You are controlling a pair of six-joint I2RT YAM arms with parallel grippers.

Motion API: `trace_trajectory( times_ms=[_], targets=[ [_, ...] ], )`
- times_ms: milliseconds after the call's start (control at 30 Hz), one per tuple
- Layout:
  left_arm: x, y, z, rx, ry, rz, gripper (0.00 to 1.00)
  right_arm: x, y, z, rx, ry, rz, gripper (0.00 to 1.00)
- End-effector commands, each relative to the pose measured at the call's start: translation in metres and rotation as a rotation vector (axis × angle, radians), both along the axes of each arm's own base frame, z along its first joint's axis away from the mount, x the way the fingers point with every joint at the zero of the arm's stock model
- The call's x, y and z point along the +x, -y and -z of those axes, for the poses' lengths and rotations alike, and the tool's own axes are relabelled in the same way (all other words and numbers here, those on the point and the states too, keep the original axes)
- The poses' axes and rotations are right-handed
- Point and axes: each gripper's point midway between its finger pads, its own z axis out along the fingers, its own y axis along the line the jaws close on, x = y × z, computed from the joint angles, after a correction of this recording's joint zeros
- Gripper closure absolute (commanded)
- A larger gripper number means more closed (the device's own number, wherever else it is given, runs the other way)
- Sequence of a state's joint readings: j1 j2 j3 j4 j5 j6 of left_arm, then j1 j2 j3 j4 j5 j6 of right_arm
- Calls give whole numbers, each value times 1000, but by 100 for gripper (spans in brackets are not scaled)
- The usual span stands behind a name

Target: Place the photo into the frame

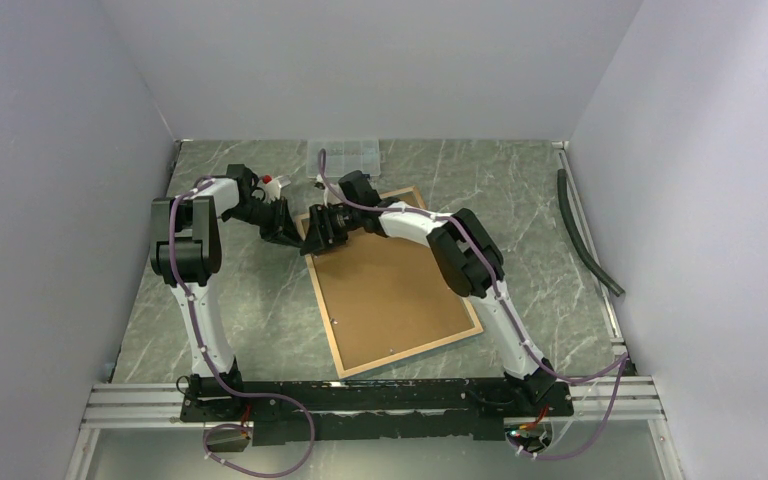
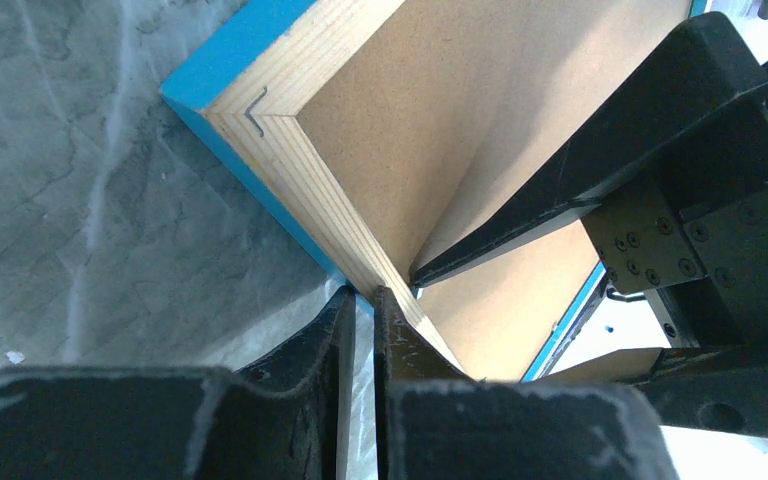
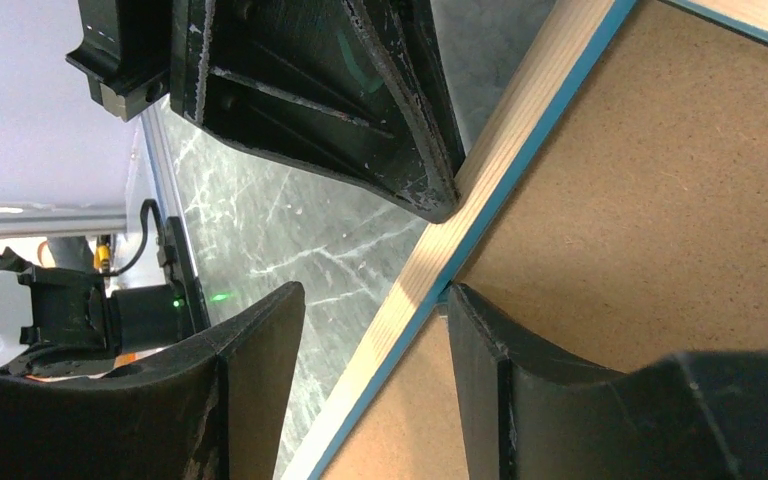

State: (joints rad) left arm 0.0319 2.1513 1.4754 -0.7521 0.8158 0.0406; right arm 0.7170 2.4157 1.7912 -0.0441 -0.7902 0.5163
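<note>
Although the photo showed in no view, the overhead camera found the frame (image 1: 412, 352) lying back-up on the worktop (image 1: 260, 310). A brown backing board (image 1: 390, 290) filled its opening. If the print was already inside, the board hid it. The left pincer (image 1: 295, 235) and the right pincer (image 1: 318, 236) met at the frame's far-left corner, and most of the frame stretched away behind them toward the arm bases.

From the left wrist, the left pincer was pressed almost together, its tips right at the wooden rim near that corner. It looked placed there to steady the frame. Whether it nipped anything could not be told. Just beyond it, one finger of the right pincer touched down where board meets rim.

From the right wrist, the right pincer stood spread and held nothing. It straddled the rim, with one finger outside over the worktop and the other inside on the board. The left pincer's tip met the rim just ahead. That stance seemed meant to press or seat the board's edge.
</note>
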Motion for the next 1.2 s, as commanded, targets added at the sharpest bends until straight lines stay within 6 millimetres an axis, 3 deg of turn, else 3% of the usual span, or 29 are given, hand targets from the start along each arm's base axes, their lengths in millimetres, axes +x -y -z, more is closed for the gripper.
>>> trace_trajectory(
  times_ms=[0,633,1033,1167],
  targets=[
    [0,-2,22,77,27,37,92,-47,-7,16,-30,-132,-141,43],
    [2,-2,24,81,32,46,92,-70,-18,25,-41,-145,-273,43],
    [4,-1,22,76,37,47,93,-99,-15,33,-55,-216,-342,45],
    [3,0,18,70,42,47,92,-98,-13,32,-82,-200,-348,40]
  ],
)
